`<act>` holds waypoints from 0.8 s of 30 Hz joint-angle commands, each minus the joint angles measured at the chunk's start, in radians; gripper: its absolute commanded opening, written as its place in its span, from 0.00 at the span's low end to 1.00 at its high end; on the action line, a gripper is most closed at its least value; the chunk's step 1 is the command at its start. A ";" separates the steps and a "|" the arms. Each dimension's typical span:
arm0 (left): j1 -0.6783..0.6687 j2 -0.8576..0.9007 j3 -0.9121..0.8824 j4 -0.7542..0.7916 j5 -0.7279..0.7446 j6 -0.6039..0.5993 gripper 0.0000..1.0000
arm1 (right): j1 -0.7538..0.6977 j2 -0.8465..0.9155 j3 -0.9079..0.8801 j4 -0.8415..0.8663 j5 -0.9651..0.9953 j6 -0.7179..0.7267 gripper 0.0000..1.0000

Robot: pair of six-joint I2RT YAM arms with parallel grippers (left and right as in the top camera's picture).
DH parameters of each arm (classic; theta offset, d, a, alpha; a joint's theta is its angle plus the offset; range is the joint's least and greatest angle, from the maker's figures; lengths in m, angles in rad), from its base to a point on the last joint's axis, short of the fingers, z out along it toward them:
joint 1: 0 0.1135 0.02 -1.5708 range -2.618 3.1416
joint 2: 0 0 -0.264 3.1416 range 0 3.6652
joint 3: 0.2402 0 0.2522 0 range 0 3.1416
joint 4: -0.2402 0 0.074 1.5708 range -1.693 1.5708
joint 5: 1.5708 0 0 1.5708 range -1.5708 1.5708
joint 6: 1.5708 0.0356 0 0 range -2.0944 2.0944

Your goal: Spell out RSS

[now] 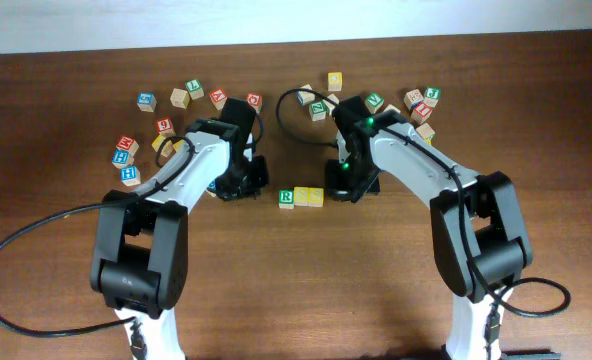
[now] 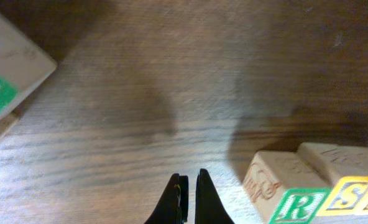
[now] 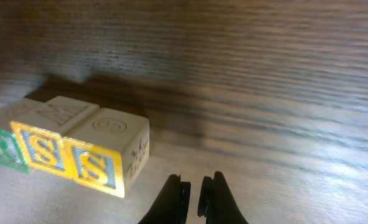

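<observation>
On the far left of the brown wooden worktop [image 1: 56, 130] lies a scatter of loose letter cubes [image 1: 128, 155], well apart from the centre. Next comes the left end effector [image 2: 188, 182], closed with nothing between its fingers, low over bare wood just left of the row. Its wrist view also catches a stray cube [image 2: 16, 62] with a green mark at the upper left edge. At the middle of the worktop, between the 2 arms, 3 cubes sit in a straight line, touching side to side. They are the R cube [image 1: 286, 197] with its white letter on green, then the first S cube [image 1: 302, 197], then the second S cube [image 1: 316, 196], both yellow-faced. Seen from overhead, the line spells RSS. Just right of the second S cube is the right end effector [image 3: 194, 185], its fingers drawn together and holding nothing, close to the wood. Beyond it, toward the far edge on the right, a further group of cubes [image 1: 421, 100] is spread out.
</observation>
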 commanded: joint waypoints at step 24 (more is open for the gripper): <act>-0.066 0.018 0.016 0.050 0.043 -0.032 0.00 | 0.005 0.016 -0.062 0.109 -0.092 0.017 0.04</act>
